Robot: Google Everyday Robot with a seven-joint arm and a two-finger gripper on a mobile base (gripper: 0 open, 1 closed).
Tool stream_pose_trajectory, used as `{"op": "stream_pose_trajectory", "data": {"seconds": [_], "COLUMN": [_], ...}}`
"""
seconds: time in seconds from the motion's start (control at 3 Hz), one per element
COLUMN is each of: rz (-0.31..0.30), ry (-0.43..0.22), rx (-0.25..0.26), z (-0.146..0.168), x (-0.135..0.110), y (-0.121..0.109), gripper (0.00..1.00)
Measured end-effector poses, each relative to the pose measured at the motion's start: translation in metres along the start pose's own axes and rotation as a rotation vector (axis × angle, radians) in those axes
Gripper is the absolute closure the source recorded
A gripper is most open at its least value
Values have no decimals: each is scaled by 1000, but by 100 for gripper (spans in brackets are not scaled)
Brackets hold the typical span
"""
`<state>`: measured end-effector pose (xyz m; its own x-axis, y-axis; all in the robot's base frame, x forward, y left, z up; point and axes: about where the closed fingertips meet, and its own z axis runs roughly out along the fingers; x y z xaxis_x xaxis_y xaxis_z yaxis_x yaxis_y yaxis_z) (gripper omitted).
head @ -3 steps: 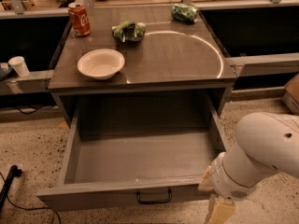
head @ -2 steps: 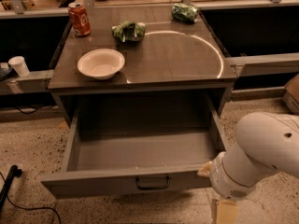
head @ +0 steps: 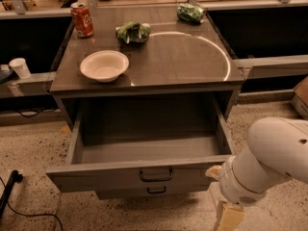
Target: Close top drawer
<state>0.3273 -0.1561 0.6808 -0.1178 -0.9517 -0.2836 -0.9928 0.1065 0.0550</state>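
The top drawer (head: 120, 174) is a wide grey box drawer pulled partly out of the cabinet under the grey table (head: 183, 61). Its inside shows nothing in it. Its flat front faces me, with a small black bar handle (head: 155, 175) at the centre. My gripper (head: 214, 172) hangs from the white arm (head: 269, 162) at the lower right. Its tan tip is at the right end of the drawer front and seems to touch it. A narrower lower drawer front with its own black handle (head: 156, 190) shows just beneath.
On the table stand a red can (head: 82, 19), a white bowl (head: 104, 65) and two green bags (head: 133, 32) (head: 190, 12). A white cup (head: 19, 67) sits on the left ledge. A black cable (head: 9, 196) lies on the floor at the left. A cardboard box (head: 302, 97) stands at the right.
The top drawer has slid back toward the cabinet, and less of its inside shows. My arm and gripper have stayed almost in place. The lower drawer's handle has come into view.
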Motion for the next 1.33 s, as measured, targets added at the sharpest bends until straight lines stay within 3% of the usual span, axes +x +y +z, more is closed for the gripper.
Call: {"op": "stream_pose_trajectory", "data": {"seconds": [0.33,0.67,1.0,1.33], "rz": [16,29,5,-2], "ry": [-34,-65,-65,-63], "rx": [54,136,192,230], "z": [5,16,26,28], "x": [7,12,4,-2], "y": [-17,-51,-80,-91], "gripper": [42,73,96,100]}}
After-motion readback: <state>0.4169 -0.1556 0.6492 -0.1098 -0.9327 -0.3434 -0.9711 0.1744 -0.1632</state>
